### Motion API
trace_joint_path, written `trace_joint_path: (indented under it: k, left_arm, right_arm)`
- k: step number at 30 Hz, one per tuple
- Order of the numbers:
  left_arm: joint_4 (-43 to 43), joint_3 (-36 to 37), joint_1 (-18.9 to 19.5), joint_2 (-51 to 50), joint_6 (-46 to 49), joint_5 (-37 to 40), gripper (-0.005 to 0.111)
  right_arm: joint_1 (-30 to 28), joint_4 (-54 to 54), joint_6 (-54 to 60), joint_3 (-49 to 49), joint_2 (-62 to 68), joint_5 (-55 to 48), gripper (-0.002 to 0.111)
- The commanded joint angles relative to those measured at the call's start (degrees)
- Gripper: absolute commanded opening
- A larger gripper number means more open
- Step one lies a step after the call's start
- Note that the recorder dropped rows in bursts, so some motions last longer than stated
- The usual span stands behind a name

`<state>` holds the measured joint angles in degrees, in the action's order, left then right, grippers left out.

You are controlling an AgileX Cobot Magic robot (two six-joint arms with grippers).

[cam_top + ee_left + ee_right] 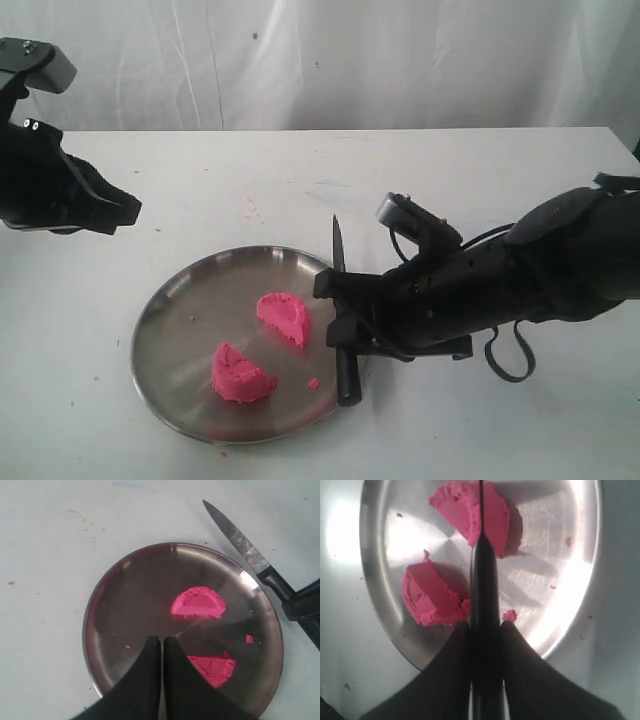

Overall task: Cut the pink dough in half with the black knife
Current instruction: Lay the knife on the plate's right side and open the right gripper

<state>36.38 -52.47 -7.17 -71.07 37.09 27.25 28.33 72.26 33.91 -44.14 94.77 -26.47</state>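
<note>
Beside the plate (195,300), right gripper (485,625) clamps knife (240,542); left wrist view shows left gripper (161,639) jaws together.

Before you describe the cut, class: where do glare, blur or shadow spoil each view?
Right wrist view: strong glare whitens the steel plate, and the black knife is a blurred dark bar. Left wrist view: the left gripper is soft-edged. Exterior view: even light, pink dough plainly readable.
</note>
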Motion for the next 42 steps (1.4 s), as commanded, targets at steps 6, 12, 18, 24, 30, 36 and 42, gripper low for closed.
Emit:
trace_joint_path:
  k: [6, 12, 18, 24, 30, 36, 42]
  left_arm:
    - [1.74, 1.76, 0.17, 0.8, -0.27, -0.84, 0.009]
    - [1.91, 1.76, 0.17, 0.8, -0.27, -0.84, 0.009]
    - [1.91, 1.76, 0.17, 0.8, -0.14, -0.72, 0.009]
    - [2.13, 1.76, 0.17, 0.8, -0.14, -0.72, 0.009]
    - [2.15, 1.76, 0.17, 0.8, -0.28, -1.13, 0.009]
    - [2.15, 1.76, 0.17, 0.8, 0.1, -0.71, 0.009]
    - [2.15, 1.76, 0.17, 0.8, 0.1, -0.71, 0.009]
  right_arm:
    - [-0.35, 8.27, 9.64, -2.09, 6.78, -1.8, 0.0]
    - [-0.35, 8.52, 9.52, -4.18, 8.68, -0.65, 0.0]
    - [-0.35, 8.78, 9.39, -5.26, 11.03, -1.54, 0.007]
    - [-0.35, 8.87, 9.39, -5.35, 11.0, -1.44, 0.033]
    - [-0.35, 9.25, 9.39, -5.35, 11.0, -0.69, 0.036]
    - [-0.35, 8.52, 11.88, -4.21, 3.65, 2.44, 0.036]
    - [-0.35, 8.49, 16.78, 2.68, -14.58, 5.99, 0.019]
